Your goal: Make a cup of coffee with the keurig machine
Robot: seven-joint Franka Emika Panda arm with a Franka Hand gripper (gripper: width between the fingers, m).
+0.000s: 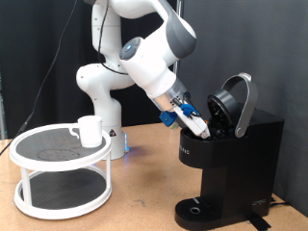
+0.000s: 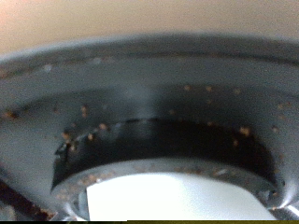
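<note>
The keurig machine (image 1: 239,159), black and boxy, stands at the exterior view's right with its rounded lid (image 1: 237,100) hinged up and open. My gripper (image 1: 202,128) reaches down at a slant into the opening under the lid, its tips at the chamber's edge. The cup (image 1: 89,130), a small white mug, stands on the top tier of the white tray stand at the exterior view's left, far from the gripper. The wrist view is a blurred close-up of the machine's dark round chamber (image 2: 159,140), speckled with brown bits. A white shape (image 2: 177,198) sits at the frame edge; I cannot tell what it is.
The white round two-tier tray stand (image 1: 60,197) takes up the wooden table's left part in the exterior view. The robot's base (image 1: 108,135) stands behind it. A black curtain hangs at the back. The machine's round drip base (image 1: 197,210) is near the table's front.
</note>
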